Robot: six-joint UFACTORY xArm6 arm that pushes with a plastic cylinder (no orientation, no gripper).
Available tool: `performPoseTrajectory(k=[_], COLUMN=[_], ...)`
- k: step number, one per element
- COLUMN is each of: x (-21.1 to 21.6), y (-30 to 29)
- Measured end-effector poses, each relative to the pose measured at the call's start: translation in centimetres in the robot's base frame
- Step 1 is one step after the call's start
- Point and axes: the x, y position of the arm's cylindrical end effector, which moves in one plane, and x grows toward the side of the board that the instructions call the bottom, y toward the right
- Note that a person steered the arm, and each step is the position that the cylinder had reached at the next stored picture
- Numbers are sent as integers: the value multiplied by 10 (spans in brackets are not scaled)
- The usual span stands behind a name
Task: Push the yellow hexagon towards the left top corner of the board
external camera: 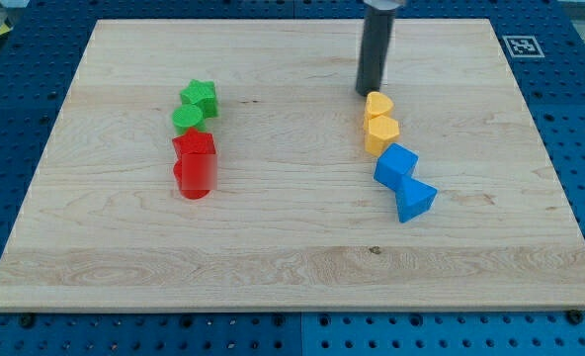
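While the rod stands upright near the top edge of the tabletop point(302, 267), my tip point(369, 94) rests on the wood just above and slightly left of the upper yellow block point(377, 105), touching it or nearly so; the gap cannot be resolved. There is no claw on this arm, only the straight dark rod, so no spread or pinching state applies.

Two yellow blocks sit one above the other, right of the tabletop's centre and closer to the top edge than the bottom. The upper yellow block looks heart-like from here. The lower one, the yellow hexagon point(381, 132), touches it from below. Which of the two is truly the hexagon is uncertain at this resolution; I take the lower by its flatter facets. It lies well apart from the top left corner.

Just below the yellow pair, toward the right edge, two blue blocks run diagonally. The upper blue block point(396, 166) touches the yellow hexagon's lower side. The lower blue block point(415, 201) looks triangular and touches the upper blue one.

Left of centre there is a second column. A green star-like block point(200, 98) is at the top, and a second green block point(187, 121) is against it below. A red block point(195, 146) follows, then a red cylinder-like block point(193, 176) at the bottom of the column. All four appear to touch in a chain.

A blue pegboard point(16, 89) surrounds the tabletop. A fiducial tag point(519, 45) sits at the top right corner.
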Motion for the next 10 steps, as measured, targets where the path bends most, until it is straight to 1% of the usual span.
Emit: performPoseTrajectory(k=[1,2,3,4,6,7,8,9,10], x=[19,51,96,117,116,113,90,74,76], y=[46,75,77,59,56,36,3,-11,-27])
